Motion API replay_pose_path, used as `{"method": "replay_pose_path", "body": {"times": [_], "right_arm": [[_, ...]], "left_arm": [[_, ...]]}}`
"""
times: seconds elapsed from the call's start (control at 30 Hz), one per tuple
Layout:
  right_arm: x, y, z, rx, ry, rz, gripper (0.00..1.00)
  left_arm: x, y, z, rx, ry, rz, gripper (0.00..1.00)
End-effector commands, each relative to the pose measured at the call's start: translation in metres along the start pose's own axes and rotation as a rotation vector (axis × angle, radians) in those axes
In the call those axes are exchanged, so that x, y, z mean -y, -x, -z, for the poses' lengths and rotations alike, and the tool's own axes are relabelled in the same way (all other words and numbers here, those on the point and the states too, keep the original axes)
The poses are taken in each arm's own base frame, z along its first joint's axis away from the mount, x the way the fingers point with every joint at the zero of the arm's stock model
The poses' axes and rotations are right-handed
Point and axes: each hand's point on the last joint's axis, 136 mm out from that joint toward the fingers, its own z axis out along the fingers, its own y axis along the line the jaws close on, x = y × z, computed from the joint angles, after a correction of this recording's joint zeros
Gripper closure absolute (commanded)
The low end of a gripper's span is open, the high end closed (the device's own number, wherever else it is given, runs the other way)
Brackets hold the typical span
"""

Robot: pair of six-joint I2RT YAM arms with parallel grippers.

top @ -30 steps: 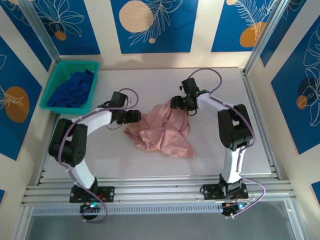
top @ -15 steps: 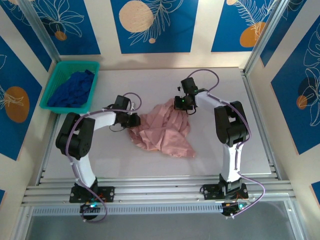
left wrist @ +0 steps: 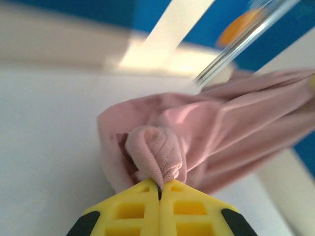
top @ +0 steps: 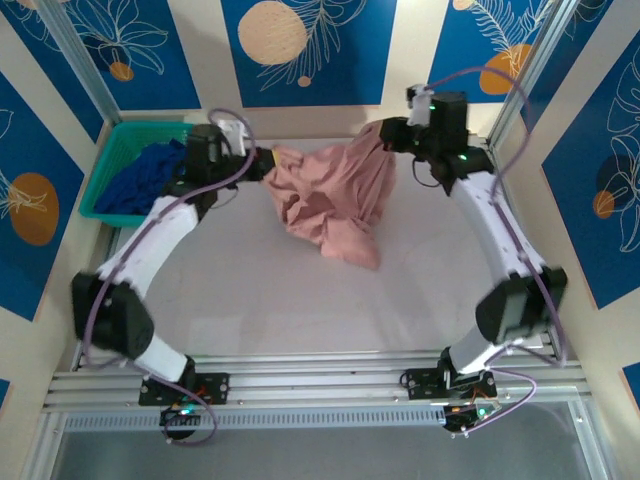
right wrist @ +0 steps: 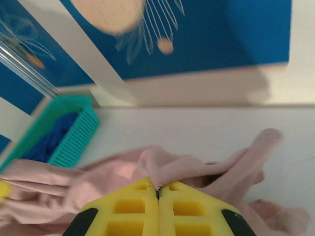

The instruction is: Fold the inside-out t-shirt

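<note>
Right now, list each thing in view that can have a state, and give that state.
t-shirt: not folded, bunched, strung between both grippers.
left gripper: jaws shut on a rolled edge of the t-shirt.
right gripper: jaws shut on a fold of the t-shirt.
basket: upright, not empty.
dark blue garment: crumpled, lying in the basket.

- White bench [top: 250, 300] carries a teal basket [top: 108, 170], just left of the left end effector [top: 262, 162]
- Pink t-shirt [top: 335, 195] sags, its lowest fold apparently reaching the bench, between that and the right end effector [top: 386, 136]
</note>
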Motion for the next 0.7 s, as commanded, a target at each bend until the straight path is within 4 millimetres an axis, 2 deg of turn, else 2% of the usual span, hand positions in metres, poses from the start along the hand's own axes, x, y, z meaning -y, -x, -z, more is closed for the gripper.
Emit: {"method": "replay_pose_path", "body": {"times": [0.0,0.03,0.07,0.1,0.13,0.17,0.23,0.27,0.33,0.4,0.53,0.57,0.67], "right_arm": [[0.000,-0.010,0.047,0.030,-0.066,0.054,1.00],[0.012,-0.022,0.058,0.034,-0.125,0.041,0.97],[0.025,-0.038,0.067,0.036,-0.186,0.020,0.90],[0.037,-0.054,0.073,0.032,-0.232,-0.002,0.83],[0.051,-0.078,0.077,0.014,-0.281,-0.024,0.71],[0.064,-0.104,0.077,-0.017,-0.315,-0.041,0.62],[0.084,-0.150,0.076,-0.104,-0.369,-0.085,0.54],[0.090,-0.172,0.075,-0.153,-0.375,-0.105,0.52],[0.087,-0.199,0.069,-0.217,-0.343,-0.129,0.45],[0.071,-0.212,0.059,-0.249,-0.269,-0.115,0.42],[0.014,-0.230,0.024,-0.344,-0.045,-0.032,0.38],[0.003,-0.238,0.013,-0.383,-0.012,-0.020,0.38],[-0.021,-0.263,-0.016,-0.493,0.034,0.026,0.38]], "left_arm": [[0.078,0.008,0.047,0.054,-0.190,-0.146,1.00],[0.090,-0.009,0.053,0.027,-0.227,-0.175,1.00],[0.097,-0.031,0.056,-0.015,-0.257,-0.199,1.00],[0.099,-0.054,0.057,-0.061,-0.273,-0.216,1.00],[0.097,-0.086,0.056,-0.126,-0.278,-0.236,1.00],[0.091,-0.117,0.054,-0.194,-0.274,-0.245,0.93],[0.070,-0.172,0.047,-0.328,-0.244,-0.222,0.72],[0.059,-0.194,0.045,-0.395,-0.216,-0.185,0.65],[0.041,-0.222,0.048,-0.483,-0.160,-0.132,0.57],[0.028,-0.230,0.056,-0.482,-0.093,-0.120,0.52],[-0.016,-0.217,0.069,-0.390,0.171,-0.095,0.37],[-0.027,-0.214,0.069,-0.376,0.223,-0.065,0.36],[-0.056,-0.219,0.067,-0.383,0.328,0.035,0.36]]}}
